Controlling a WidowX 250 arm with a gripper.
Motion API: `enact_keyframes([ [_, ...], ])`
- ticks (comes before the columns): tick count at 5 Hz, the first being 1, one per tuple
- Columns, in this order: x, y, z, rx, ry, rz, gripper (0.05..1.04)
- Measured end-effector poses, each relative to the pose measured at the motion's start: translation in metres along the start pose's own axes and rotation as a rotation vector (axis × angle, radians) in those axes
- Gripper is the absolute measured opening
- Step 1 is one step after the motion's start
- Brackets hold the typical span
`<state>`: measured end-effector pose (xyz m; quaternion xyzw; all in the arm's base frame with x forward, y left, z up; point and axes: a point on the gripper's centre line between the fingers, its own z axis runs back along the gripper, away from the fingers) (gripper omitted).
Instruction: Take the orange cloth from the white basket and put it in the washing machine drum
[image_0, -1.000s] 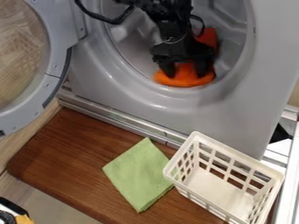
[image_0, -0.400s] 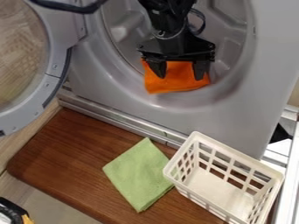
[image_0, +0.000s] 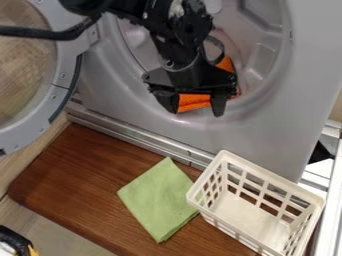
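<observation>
Black arm (image_0: 155, 15) comes in from top edge, toward left. Thick black cable (image_0: 40, 34) runs from left edge up to arm. Wrist (image_0: 179, 64) points down, leans a bit right. Thin black wire (image_0: 221, 50) bends round in loop beside wrist. Black tool (image_0: 196, 112) hangs below wrist. Two fingers (image_0: 218, 104) wide apart, tips down, one left, one right.

no readable text, labels, numbers or signs on anything here.

Orange cloth (image_0: 194, 101) sits bunched at the washer opening (image_0: 266, 85).
</observation>
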<state>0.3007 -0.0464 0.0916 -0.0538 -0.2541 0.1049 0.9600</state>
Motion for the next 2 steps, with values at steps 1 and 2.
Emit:
enact_keyframes([
  [1, -0.0064, -0.0035, -0.0012, -0.004, 0.014, -0.01, 0.999],
  [2, -0.0066, -0.0033, -0.0016, -0.003, 0.015, -0.009, 0.999],
])
